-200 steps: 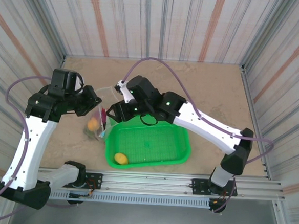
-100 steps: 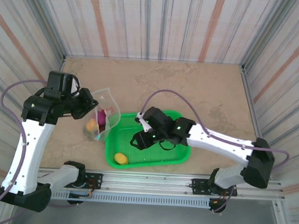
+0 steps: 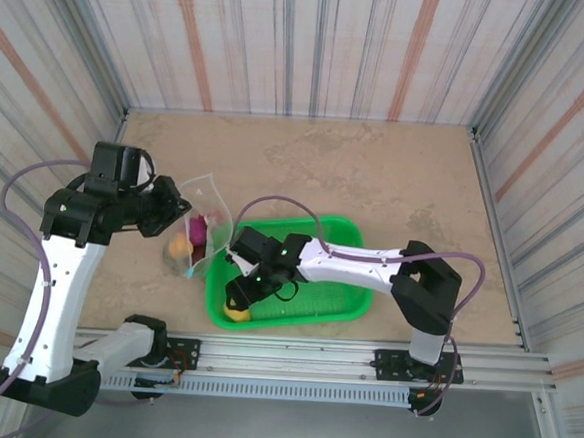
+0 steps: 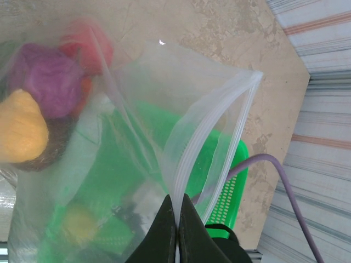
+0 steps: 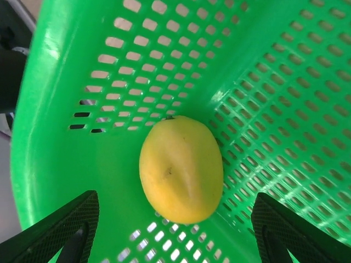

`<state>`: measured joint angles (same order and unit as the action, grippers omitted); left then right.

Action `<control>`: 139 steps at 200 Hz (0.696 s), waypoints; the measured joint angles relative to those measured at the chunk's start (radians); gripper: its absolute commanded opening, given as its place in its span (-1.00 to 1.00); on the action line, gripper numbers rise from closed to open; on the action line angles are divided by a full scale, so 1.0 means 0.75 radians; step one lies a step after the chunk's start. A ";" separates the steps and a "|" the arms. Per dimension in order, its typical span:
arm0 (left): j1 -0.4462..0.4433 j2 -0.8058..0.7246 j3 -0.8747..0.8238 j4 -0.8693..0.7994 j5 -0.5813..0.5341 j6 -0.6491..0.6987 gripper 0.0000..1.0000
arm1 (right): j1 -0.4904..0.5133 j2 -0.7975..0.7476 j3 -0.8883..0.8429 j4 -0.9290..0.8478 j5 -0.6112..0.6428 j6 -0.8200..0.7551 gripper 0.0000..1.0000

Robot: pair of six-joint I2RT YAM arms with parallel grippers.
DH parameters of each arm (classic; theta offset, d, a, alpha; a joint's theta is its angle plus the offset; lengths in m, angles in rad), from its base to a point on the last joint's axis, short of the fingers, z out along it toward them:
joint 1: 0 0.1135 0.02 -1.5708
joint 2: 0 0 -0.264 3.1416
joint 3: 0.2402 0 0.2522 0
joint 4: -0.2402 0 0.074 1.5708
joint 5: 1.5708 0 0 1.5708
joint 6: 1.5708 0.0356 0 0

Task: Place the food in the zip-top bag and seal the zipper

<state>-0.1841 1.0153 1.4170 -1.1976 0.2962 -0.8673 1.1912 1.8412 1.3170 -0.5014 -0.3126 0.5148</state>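
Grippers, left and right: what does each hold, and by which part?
The left gripper pinches the zip-top bag by its zipper strip; the right gripper, open over the yellow fruit, holds nothing.

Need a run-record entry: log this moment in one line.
left gripper: shut on bag | right gripper: open over yellow fruit in basket | bag: part-filled, unsealed

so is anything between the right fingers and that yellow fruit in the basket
Only bare basket mesh, per the right wrist view: the open right fingers flank the yellow fruit, not touching it.
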 measured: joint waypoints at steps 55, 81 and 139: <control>0.003 0.000 0.000 -0.010 -0.001 0.005 -1.00 | 0.022 0.100 0.016 -0.022 0.009 -0.001 0.40; 0.003 0.001 -0.009 -0.009 0.006 0.005 -1.00 | 0.031 0.119 0.020 -0.019 0.011 -0.003 0.24; 0.003 0.001 -0.020 -0.006 0.025 0.005 -1.00 | 0.022 0.117 0.016 0.036 0.004 0.002 -0.09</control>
<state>-0.1822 1.0161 1.4017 -1.2018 0.3153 -0.8635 1.2079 1.9293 1.3289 -0.4747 -0.3096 0.5159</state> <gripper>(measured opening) 0.051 0.472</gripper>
